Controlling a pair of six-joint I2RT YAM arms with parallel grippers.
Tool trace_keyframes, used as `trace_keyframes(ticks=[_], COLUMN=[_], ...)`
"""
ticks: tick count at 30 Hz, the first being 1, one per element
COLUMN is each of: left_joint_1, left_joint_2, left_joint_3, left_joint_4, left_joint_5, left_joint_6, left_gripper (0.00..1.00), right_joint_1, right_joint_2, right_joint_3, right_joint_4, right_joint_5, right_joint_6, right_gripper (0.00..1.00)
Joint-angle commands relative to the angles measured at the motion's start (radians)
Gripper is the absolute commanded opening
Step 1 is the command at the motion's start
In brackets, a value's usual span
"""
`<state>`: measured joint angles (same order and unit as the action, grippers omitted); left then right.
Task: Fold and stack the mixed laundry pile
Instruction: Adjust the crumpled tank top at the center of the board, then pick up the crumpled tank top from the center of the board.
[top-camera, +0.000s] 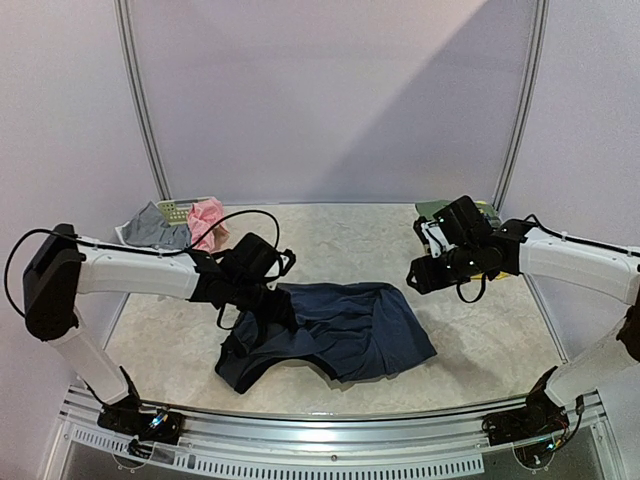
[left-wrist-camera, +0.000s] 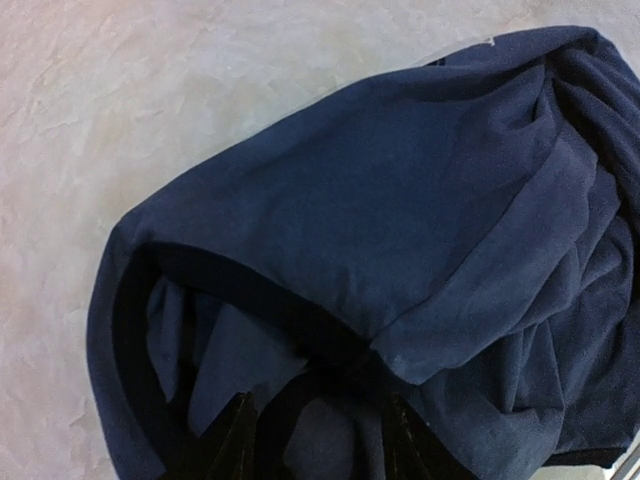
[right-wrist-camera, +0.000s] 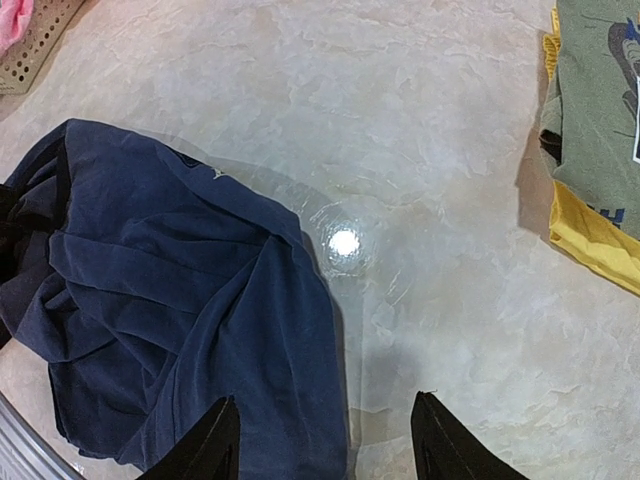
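Left gripper (left-wrist-camera: 318, 440) half open over dress (top-camera: 340, 330) near front edge of table (top-camera: 480, 340); right gripper (right-wrist-camera: 325, 445) open, empty. Grab corners, spread flat first.

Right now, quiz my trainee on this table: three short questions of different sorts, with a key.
1. True or false: the right tool grips the navy garment.
2. What tops the stack at far right? A green tee, B pink cloth, C grey trousers.
3. Fill in: the ___ tool sits over the navy garment.
Key: 1 false, it stands open over bare table. 2 A. 3 the left tool.
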<state>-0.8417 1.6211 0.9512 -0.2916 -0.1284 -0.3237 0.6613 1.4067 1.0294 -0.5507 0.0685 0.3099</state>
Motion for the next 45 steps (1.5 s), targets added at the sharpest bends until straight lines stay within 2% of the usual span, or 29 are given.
trace_keyframes(ticks=[1,6,11,21,26,33,45], left_joint_1=[-0.002,0.0,0.0,0.0,0.001,0.001,0.004], left_joint_2=[0.064,0.119,0.141,0.189,0.215,0.181,0.001], left_joint_3=[-0.006,0.021,0.021,0.035,0.038,0.033,0.034], left_joint_4=[0.121,0.101,0.105,0.144,0.169,0.173,0.128], left_joint_5=[0.055,0.053,0.063,0.074,0.068,0.034,-0.033], left_joint_6=[-0.046,-0.062,-0.068,-0.075,-0.074,-0.072,-0.029], left_gripper=[0.42,0.42,0.46,0.45,0.34,0.01,0.0], right_joint_1=[0.005,0.003,0.005,0.004,0.005,0.006,0.072], right_joint_2=[-0.024,-0.02,-0.017,0.003,0.003,0.002,-0.027], right_joint_3=[-0.021,-0.034,-0.045,-0.048,-0.049,-0.046,-0.055], right_joint_4=[0.039,0.04,0.048,0.051,0.052,0.051,0.052], right_joint_5=[-0.016,-0.016,-0.018,-0.026,-0.032,-0.042,-0.087], right_joint_6=[0.006,0.008,0.009,0.0,-0.004,-0.005,-0.017], right_gripper=[0.59,0.58,0.59,0.58,0.58,0.57,0.56])
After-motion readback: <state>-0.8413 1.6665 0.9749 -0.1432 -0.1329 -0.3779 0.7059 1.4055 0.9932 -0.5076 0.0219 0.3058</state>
